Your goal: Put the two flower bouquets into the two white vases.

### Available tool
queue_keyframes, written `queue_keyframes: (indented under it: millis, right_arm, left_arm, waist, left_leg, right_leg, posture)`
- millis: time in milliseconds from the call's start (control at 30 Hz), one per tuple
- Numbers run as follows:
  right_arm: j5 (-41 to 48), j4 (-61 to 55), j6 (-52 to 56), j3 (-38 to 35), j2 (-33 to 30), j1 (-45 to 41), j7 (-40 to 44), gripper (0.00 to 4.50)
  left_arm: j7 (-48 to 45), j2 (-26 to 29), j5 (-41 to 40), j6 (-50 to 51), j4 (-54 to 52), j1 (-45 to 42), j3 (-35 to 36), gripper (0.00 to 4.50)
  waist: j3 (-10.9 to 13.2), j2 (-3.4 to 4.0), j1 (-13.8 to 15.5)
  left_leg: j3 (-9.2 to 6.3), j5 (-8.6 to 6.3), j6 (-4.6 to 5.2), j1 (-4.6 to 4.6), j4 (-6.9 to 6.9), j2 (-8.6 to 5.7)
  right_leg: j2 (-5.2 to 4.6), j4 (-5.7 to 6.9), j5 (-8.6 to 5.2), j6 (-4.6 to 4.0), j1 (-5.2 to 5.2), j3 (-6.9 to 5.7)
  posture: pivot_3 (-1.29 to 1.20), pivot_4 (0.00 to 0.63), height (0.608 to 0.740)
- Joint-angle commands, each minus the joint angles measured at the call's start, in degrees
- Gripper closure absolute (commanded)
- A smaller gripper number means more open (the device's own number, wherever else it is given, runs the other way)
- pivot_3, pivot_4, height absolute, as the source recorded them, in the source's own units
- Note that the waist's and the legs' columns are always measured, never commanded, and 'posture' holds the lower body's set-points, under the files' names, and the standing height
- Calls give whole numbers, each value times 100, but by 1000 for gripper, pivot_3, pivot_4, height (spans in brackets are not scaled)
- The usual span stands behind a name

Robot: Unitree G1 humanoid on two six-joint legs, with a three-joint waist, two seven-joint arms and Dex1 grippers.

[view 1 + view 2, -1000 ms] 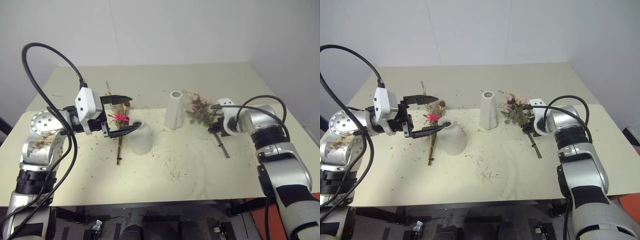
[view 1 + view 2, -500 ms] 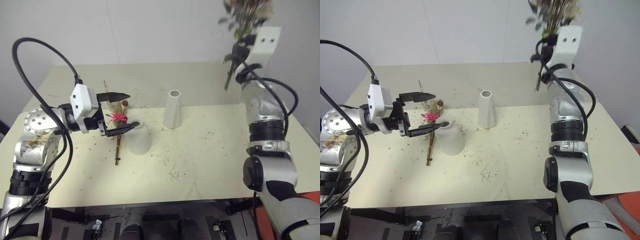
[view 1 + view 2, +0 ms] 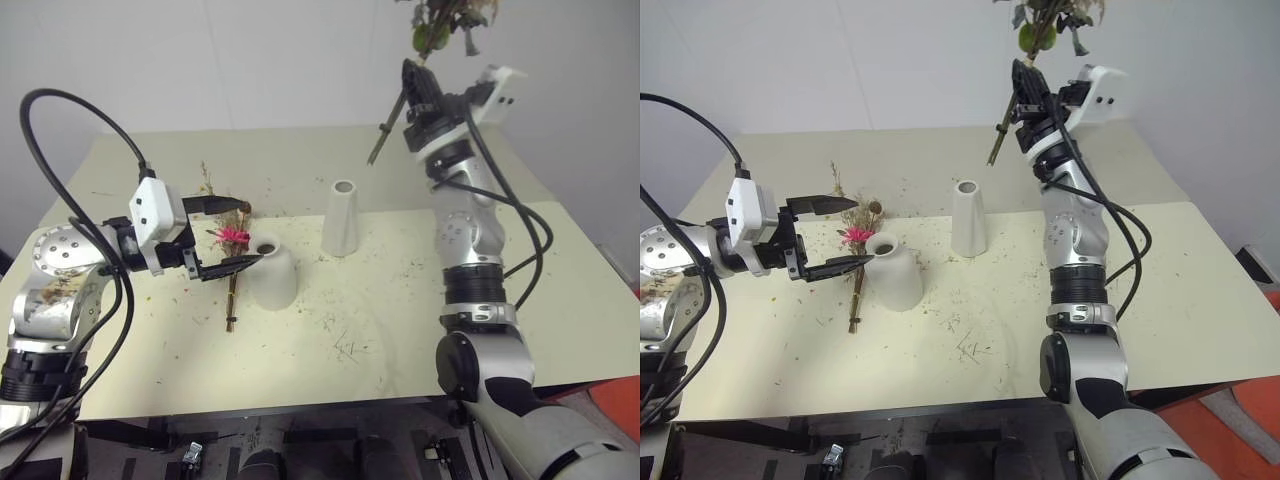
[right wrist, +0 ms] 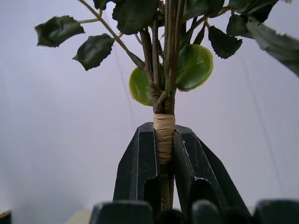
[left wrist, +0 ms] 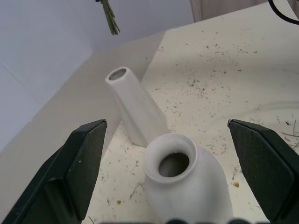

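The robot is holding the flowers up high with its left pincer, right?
No, the right pincer grips the leafy rose bouquet up high, as the left eye view shows. The left pincer is open, at the short vase.

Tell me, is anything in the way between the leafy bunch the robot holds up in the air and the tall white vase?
Nothing visible is. The right gripper holds the rose bouquet by its taped stems, high above the table. The tall vase stands below with its mouth open and bare. The short vase and the dried bouquet lie off to one side.
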Motion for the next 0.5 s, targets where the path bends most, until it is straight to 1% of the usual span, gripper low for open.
queue_keyframes:
  millis: [33, 300, 500]
  right_arm:
    - [106, 146, -230, 12, 108, -153, 176, 4278]
    - [-3, 1043, -664, 68, 268, -433, 475, 4278]
    - [-115, 1771, -1161, 79, 250, -642, 735, 4278]
  left_arm:
    - [78, 136, -119, 58, -267, 74, 291, 0]
    - [162, 128, -111, 149, -382, 164, 341, 0]
    - [144, 162, -134, 211, -430, 235, 423, 0]
  waist:
    - [0, 0, -3]
    - [0, 0, -9]
    - [0, 1, -11]
  left_leg:
    - [0, 0, 0, 1, 0, 0]
    - [0, 1, -2, 2, -1, 0]
    - [0, 2, -4, 2, -3, 0]
  right_leg:
    - [0, 0, 0, 0, 0, 0]
    - [0, 1, 0, 0, 0, 0]
    - [0, 1, 0, 0, 0, 0]
  posture:
    - [0, 150, 740]
    - [0, 150, 740]
    - [0, 150, 740]
